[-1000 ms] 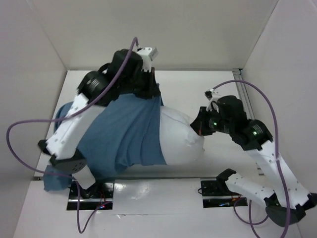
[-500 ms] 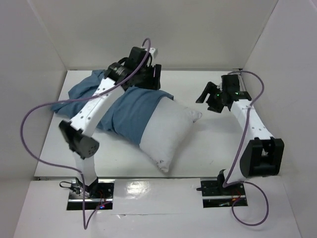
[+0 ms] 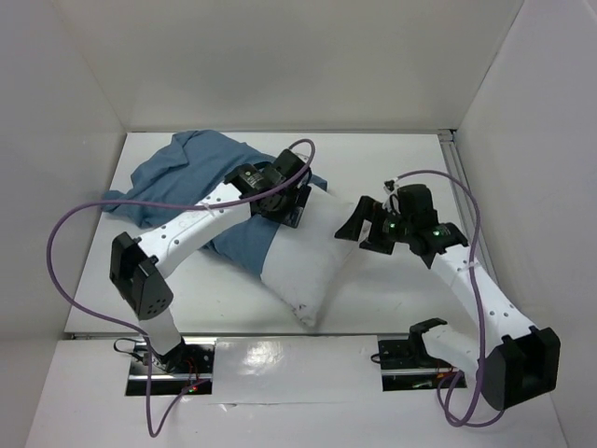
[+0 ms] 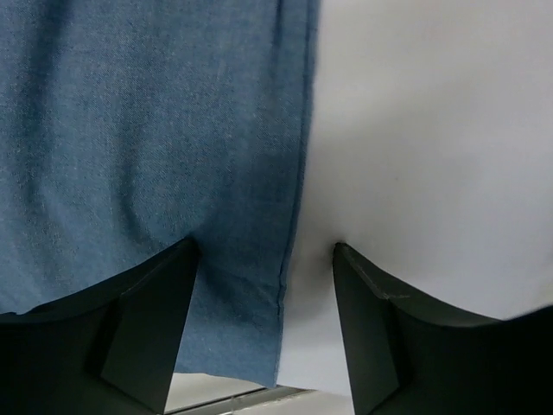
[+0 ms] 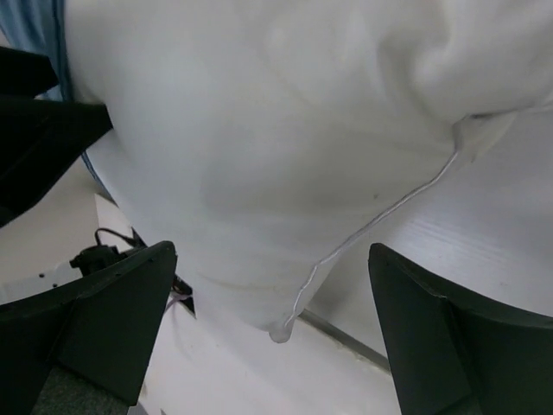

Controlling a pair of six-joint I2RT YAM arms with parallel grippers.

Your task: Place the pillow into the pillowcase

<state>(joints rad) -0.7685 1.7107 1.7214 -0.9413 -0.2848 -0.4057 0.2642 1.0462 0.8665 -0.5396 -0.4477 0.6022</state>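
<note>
The white pillow [image 3: 312,271] lies slantwise on the table, its far-left end tucked inside the dusty-blue pillowcase [image 3: 187,177], which trails wrinkled toward the back left. My left gripper [image 3: 291,207] is open over the pillowcase's hem where it crosses the pillow. In the left wrist view the left gripper [image 4: 263,246] straddles that hem, with pillowcase [image 4: 130,130] on the left and pillow [image 4: 432,130] on the right. My right gripper [image 3: 359,227] is open at the pillow's right corner. In the right wrist view the right gripper [image 5: 270,251] has the pillow [image 5: 259,130] between and beyond its fingers, gripping nothing.
White enclosure walls stand on the left, back and right. A metal rail [image 3: 455,173] runs along the right side. Purple cables [image 3: 70,243] loop off both arms. The arm base plates [image 3: 173,359] sit at the near edge.
Both grippers have opened and let go. Pillow and pillowcase dropped from a lifted bundle to the table. The left gripper moved nearer onto the hem; the right swung back to the pillow's corner.
</note>
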